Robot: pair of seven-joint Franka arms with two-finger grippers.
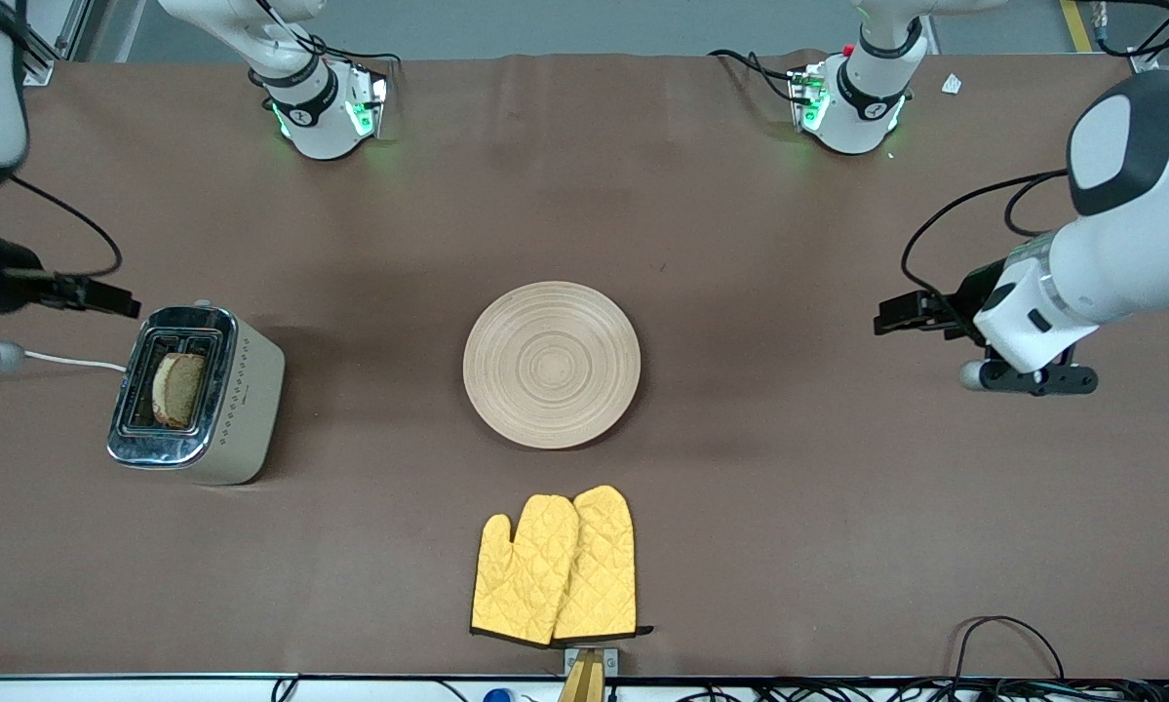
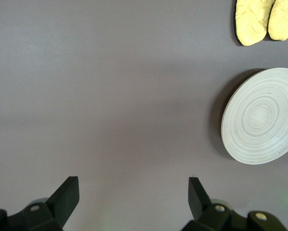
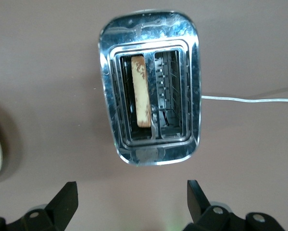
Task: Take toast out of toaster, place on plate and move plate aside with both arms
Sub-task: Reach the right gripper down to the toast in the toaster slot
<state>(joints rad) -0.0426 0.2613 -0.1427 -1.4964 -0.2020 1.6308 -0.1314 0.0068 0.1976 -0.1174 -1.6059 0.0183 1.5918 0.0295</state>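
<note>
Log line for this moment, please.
toast in toaster | plate bare | left hand open | right hand open over toaster

Tan toast (image 1: 178,389) upright in toaster (image 1: 197,394) slot, right arm's end. Pale round wooden plate (image 1: 552,364) flat mid-table, bare.

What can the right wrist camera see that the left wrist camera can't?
Only the right wrist view shows the toaster with the toast standing in one slot, and its white cord. Only the left wrist view shows the yellow oven mitts and most of the plate. Both show the brown table and an open claw: the left claw and the right claw.
</note>
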